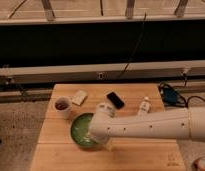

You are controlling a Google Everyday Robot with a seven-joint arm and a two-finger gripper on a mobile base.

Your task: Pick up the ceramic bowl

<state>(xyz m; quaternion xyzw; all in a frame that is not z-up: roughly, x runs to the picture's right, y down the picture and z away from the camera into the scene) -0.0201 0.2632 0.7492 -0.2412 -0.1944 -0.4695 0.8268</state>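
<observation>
The ceramic bowl [80, 131], wide, green and glossy, sits on the wooden table [141, 155] left of its middle. The white arm reaches in from the right and covers the bowl's right half. My gripper [98, 136] is at the arm's left end, over the bowl's right rim and pointing down at it. Only the bowl's left part shows.
A small white mug [62, 106] with dark liquid stands just beyond and left of the bowl. A small white block [80, 97], a black phone [115, 99] and a white bottle [144, 105] lie along the far side. Cables [168, 95] lie off the table's right end.
</observation>
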